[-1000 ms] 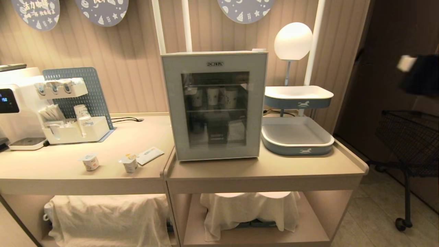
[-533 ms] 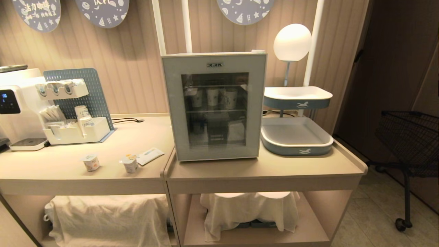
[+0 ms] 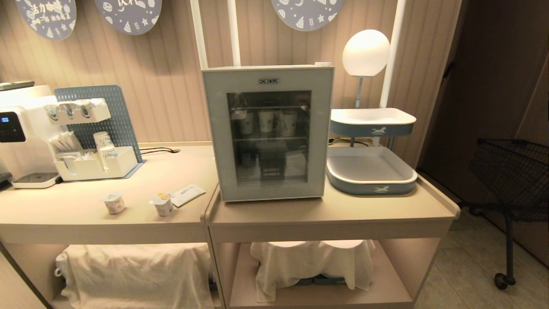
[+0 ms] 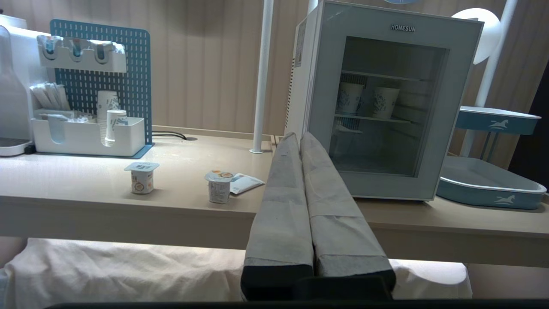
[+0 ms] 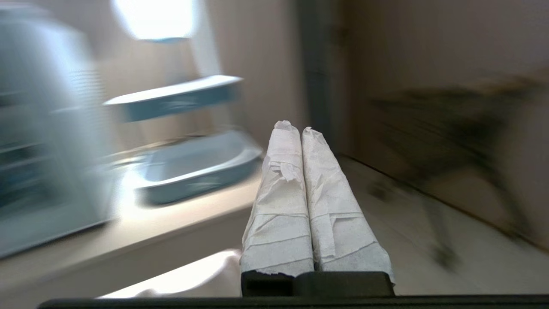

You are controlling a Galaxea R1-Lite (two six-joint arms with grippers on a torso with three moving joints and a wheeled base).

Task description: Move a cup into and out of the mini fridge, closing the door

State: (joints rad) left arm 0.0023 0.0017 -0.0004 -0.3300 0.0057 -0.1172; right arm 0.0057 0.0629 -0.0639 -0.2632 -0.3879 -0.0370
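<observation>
From the head camera I see the mini fridge [image 3: 268, 133] standing upright on the right-hand desk [image 3: 334, 210], its door [image 3: 269, 171] shut flat, paper cups [image 3: 266, 120] lined on the upper wire shelf behind the dark glass. Just beside it on the right sits a two-tier blue tray stand [image 3: 371, 169] with a round white lamp [image 3: 366, 53] above; neither arm shows here. On the left desk [image 3: 85, 214] are two small yoghurt pots [image 3: 114, 202], a flat packet [image 3: 187, 194], a white organiser on a blue pegboard [image 3: 95, 165] and a coffee machine [image 3: 19, 133]. White cloths [image 3: 133, 272] cover the lower shelves, ribbed beige panels line the wall, and a black wire cart [image 3: 512, 180] stands on the tiled floor. My left wrist camera shows the left gripper [image 4: 299, 137] hanging in front of the desk edge, its wrapped fingers [image 4: 281, 201] pressed together on nothing (fridge ahead, door shut). The right wrist camera is smeared: the right gripper [image 5: 299, 127] points toward the tray stand and floor, fingers [image 5: 332, 206] clenched, empty.
</observation>
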